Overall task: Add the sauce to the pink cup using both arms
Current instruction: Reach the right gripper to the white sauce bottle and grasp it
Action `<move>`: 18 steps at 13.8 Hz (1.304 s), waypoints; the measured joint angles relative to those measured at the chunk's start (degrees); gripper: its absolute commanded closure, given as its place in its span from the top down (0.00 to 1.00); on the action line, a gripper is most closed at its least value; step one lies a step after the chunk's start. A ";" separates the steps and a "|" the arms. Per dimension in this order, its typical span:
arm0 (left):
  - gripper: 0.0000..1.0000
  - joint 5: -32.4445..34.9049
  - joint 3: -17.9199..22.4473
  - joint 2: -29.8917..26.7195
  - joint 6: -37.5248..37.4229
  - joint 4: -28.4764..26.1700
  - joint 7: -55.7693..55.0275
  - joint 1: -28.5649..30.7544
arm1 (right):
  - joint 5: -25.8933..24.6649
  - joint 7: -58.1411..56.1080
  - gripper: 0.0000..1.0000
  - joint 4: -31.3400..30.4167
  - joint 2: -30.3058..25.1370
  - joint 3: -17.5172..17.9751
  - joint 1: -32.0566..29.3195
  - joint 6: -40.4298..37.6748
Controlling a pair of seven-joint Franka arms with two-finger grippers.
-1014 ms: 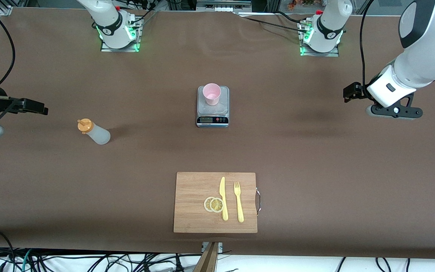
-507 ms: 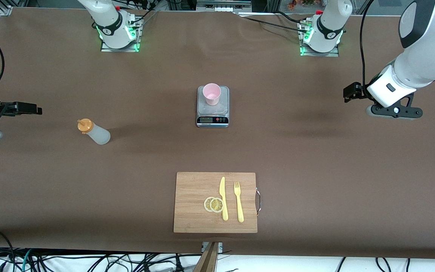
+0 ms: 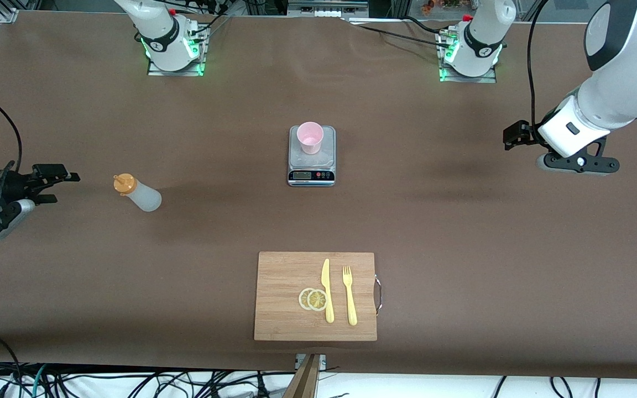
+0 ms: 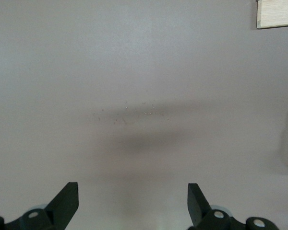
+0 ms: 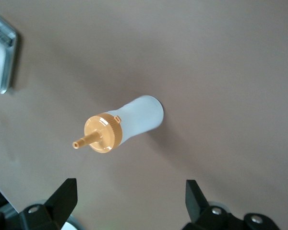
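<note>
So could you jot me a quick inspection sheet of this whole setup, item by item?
Surface: brown table, nothing spilled in view.
Job's things: sauce bottle upright, orange cap on, toward the right arm's end; pink cup upright on a scale mid-table.
Clutter: cutting board nearest the front camera, carrying a knife, a fork and two lemon slices.
Hands: right hand open, beside the bottle, holding nothing; left hand open over bare table, waiting.
Cables: black leads on both arms; a tangle below the table edge.
Surroundings: two arm bases with green lights.
</note>
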 measured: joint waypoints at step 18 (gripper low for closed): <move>1.00 0.00 0.00 0.41 -0.02 0.00 0.00 0.02 | 27.04 -73.46 1.00 -15.53 6.63 -0.11 -11.21 0.15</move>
